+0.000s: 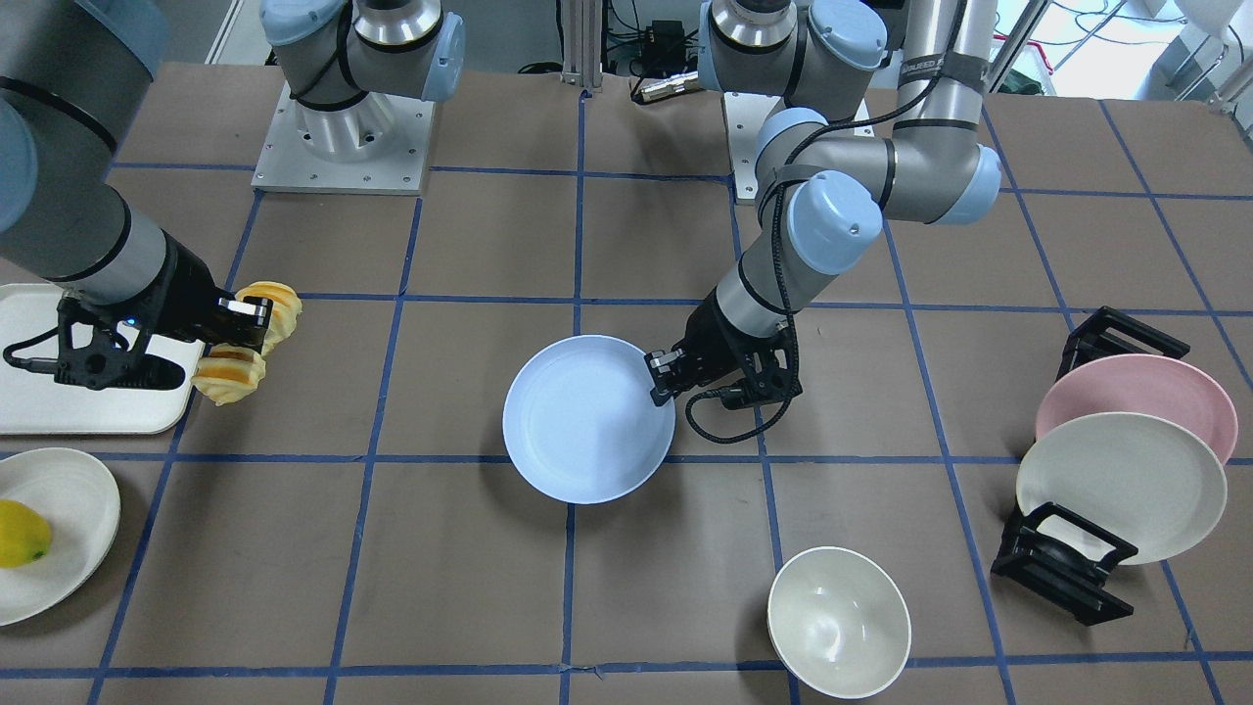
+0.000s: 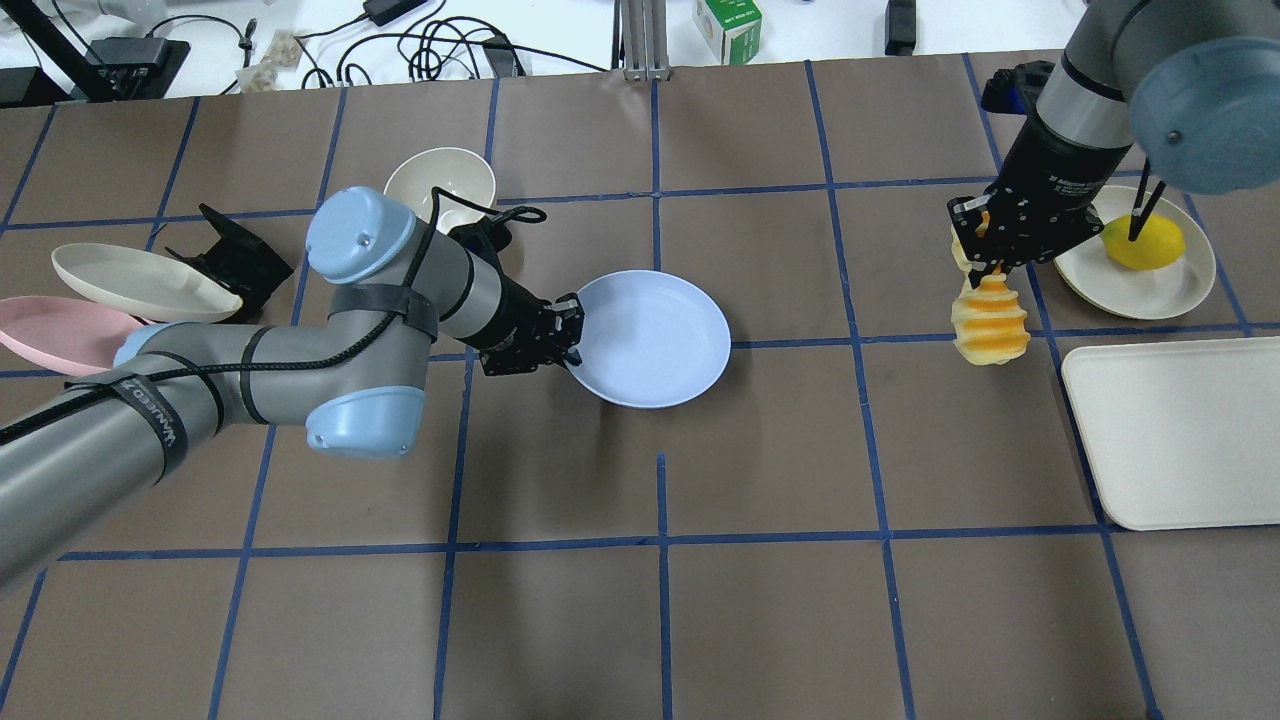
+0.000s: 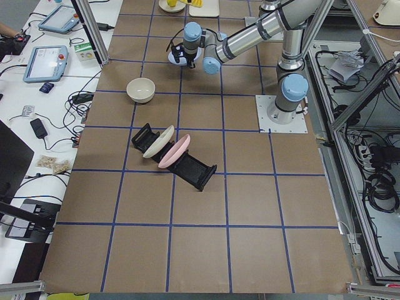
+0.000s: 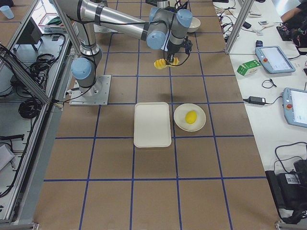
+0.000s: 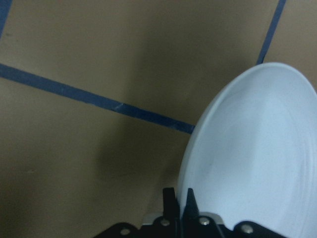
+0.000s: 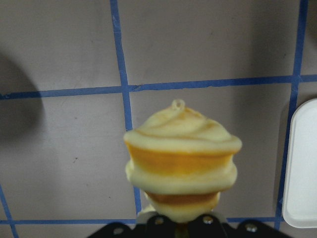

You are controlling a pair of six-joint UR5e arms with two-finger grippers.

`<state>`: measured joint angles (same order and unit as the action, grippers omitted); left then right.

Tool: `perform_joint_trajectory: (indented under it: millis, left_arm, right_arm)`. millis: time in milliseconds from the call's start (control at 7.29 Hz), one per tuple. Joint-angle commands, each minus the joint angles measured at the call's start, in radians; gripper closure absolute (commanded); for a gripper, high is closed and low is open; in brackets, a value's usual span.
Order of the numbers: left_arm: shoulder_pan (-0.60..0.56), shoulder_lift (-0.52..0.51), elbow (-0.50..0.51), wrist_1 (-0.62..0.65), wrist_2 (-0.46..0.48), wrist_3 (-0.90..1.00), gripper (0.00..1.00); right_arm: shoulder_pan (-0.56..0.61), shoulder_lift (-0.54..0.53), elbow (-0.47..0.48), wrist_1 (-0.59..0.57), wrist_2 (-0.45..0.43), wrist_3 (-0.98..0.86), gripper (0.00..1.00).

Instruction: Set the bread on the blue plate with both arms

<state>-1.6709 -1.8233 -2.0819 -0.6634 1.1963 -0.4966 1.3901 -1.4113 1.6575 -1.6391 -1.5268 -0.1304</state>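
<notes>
Pinching the rim of the blue plate [image 1: 587, 421], the left fingers [image 5: 170, 202] are shut tight, one on each side of the thin edge. The rest of the plate spreads out in front of them. A dark shadow lies under it on the bench [image 1: 470, 587], so I think the whole plate is held up in the air. Holding it by the rim leaves the whole middle bare, ready for food. It also keeps the plate from falling.

Far off to the side, well apart from the plate, the right fingers [image 1: 245, 313] are closed around the middle of the bread [image 2: 990, 320]. Both ends of the loaf stick out past them. It hangs in the air below those fingers and touches nothing else. I think a grip in the middle keeps it from tipping to one end.

The bread is not yet on the plate. There is open bench between the two.

Past the right fingers, away from the blue plate, lie a white tray [image 2: 1180, 440] and a cream plate [image 2: 1190, 285] with a yellow fruit [image 2: 1143, 243] on it.
</notes>
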Motion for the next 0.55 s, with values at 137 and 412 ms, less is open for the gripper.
perform_joint_trajectory:
  millis: [137, 412]
  left_arm:
    - [-0.027, -0.042, -0.029, 0.05, 0.005, -0.031, 1.0]
    - [-0.029, -0.057, -0.023, 0.051, 0.022, -0.025, 0.6]
  right_arm:
    - [0.088, 0.003, -0.001, -0.013, -0.007, 0.023, 1.0]
    - [0.16, 0.012, -0.004, -0.066, 0.026, 0.119, 1.0]
